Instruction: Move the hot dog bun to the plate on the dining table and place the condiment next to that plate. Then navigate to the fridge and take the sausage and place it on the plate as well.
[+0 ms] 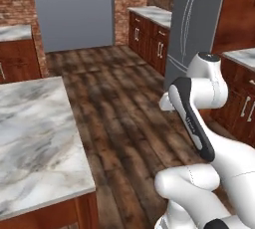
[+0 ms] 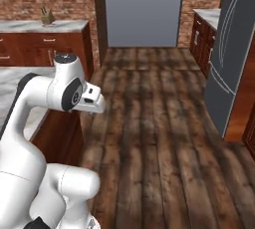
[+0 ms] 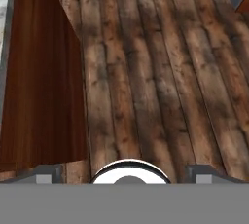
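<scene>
The fridge (image 1: pixel 195 24) stands tall and grey ahead on the right with its doors shut; the right base view has it at the right edge as the fridge (image 2: pixel 230 58). A bare corner of the dining table (image 1: pixel 35 138) with its marble top lies to my left, and its reddish wood side (image 3: pixel 39 91) runs along the left of the hand view. My gripper (image 3: pixel 125 173) hangs over the wooden floor, open, with its tips wide apart and nothing between them. The hot dog bun, the plate, the condiment and the sausage are out of view.
Dark wood floor (image 2: pixel 154 123) stretches between the table and the fridge. Brown cabinets with a marble counter (image 1: pixel 152 14) flank the fridge. A back counter (image 2: pixel 45 26) carries a knife block (image 2: pixel 47 16). A grey panel (image 2: pixel 143 9) fills the far wall.
</scene>
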Available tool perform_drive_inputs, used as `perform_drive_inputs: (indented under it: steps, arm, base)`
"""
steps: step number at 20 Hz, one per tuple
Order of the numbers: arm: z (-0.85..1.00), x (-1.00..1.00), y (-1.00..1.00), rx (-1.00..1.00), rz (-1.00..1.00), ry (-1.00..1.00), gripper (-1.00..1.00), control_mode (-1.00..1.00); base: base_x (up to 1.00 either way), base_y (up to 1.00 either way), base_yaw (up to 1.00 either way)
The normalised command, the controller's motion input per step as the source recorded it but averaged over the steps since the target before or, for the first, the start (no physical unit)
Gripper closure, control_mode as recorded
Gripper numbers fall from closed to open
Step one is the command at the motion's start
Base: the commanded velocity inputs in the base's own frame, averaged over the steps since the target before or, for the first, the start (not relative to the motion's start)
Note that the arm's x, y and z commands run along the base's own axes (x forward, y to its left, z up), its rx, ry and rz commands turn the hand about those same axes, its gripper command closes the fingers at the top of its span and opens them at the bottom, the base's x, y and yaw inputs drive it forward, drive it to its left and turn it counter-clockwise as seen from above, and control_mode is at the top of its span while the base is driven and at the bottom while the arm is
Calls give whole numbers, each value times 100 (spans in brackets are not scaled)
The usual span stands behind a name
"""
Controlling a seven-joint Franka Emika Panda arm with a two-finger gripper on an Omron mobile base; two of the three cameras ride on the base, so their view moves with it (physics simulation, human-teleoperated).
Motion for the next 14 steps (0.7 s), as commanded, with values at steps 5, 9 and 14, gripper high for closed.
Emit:
perform_drive_inputs:
  steps: [5, 9, 14]
  arm:
    - [0, 0, 0, 0, 0, 0, -100, 100]
    - [0, 0, 0, 0, 0, 0, -100, 100]
    - [0, 0, 0, 0, 0, 0, -100, 100]
  base:
    - [100, -47, 2]
    - [100, -68, 15]
    - [100, -52, 22]
